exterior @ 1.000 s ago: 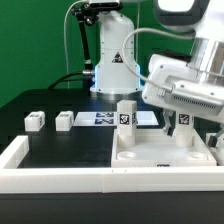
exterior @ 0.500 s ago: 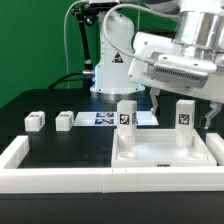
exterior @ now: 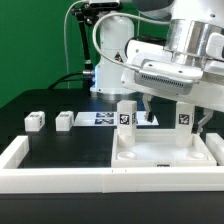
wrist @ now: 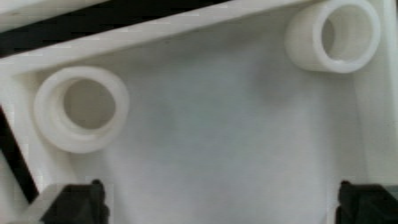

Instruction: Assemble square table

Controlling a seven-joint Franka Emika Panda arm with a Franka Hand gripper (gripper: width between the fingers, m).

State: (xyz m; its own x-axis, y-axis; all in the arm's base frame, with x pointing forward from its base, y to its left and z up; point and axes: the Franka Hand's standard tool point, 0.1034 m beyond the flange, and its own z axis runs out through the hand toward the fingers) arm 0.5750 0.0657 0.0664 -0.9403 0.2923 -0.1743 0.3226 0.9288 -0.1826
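Note:
The white square tabletop (exterior: 160, 155) lies at the exterior view's front right. Two tagged white legs stand upright on it, one at its back left (exterior: 126, 114) and one at its back right (exterior: 185, 115). Two loose leg blocks (exterior: 34, 121) (exterior: 66, 120) lie on the black surface at the left. My gripper (exterior: 174, 108) hovers above the tabletop by the back-right leg, open and empty. In the wrist view, the gripper (wrist: 221, 200) looks down on the tabletop's bare surface (wrist: 214, 120) with two round sockets (wrist: 84, 108) (wrist: 338, 35).
The marker board (exterior: 100, 119) lies flat behind the tabletop, in front of the robot's base (exterior: 112, 70). A long white rail (exterior: 55, 172) borders the black surface along the front and left.
My gripper has shifted to the exterior view's left. The back-right leg now stands uncovered on the tabletop.

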